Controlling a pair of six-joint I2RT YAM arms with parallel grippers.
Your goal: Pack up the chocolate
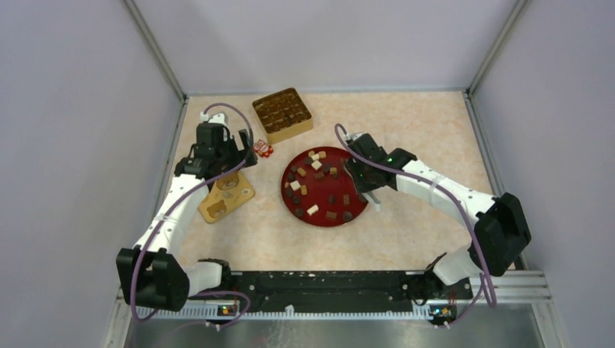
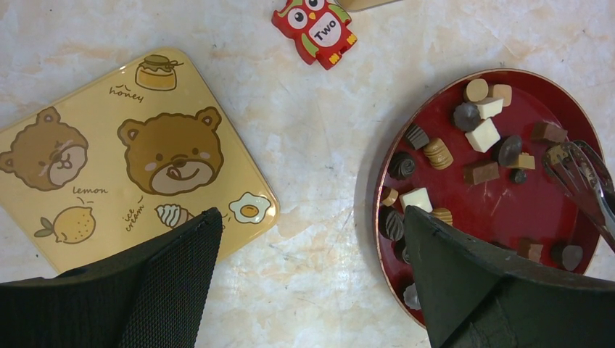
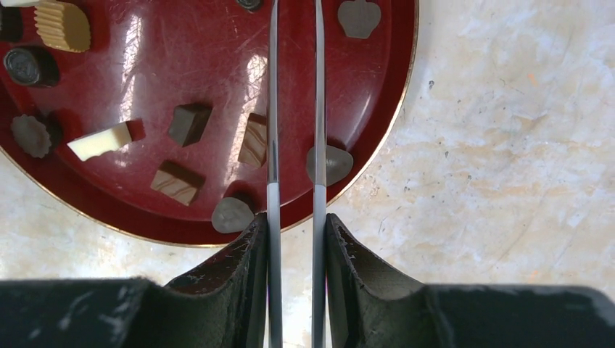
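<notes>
Chocolate pieces (image 3: 190, 123), ridged dark lumps and tan cubes, on glossy red plate (image 3: 181, 58) ahead of right end effector (image 3: 294, 226) grasping thin metal tongs (image 3: 273, 87); left end effector (image 2: 312, 217) released.

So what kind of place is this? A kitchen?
Probably a robot test booth, not a kitchen: plain grey walls box in a small table, a left arm and right arm are bolted to a metal rail, and the right gripper holds tongs over a red plate of chocolate.
</notes>
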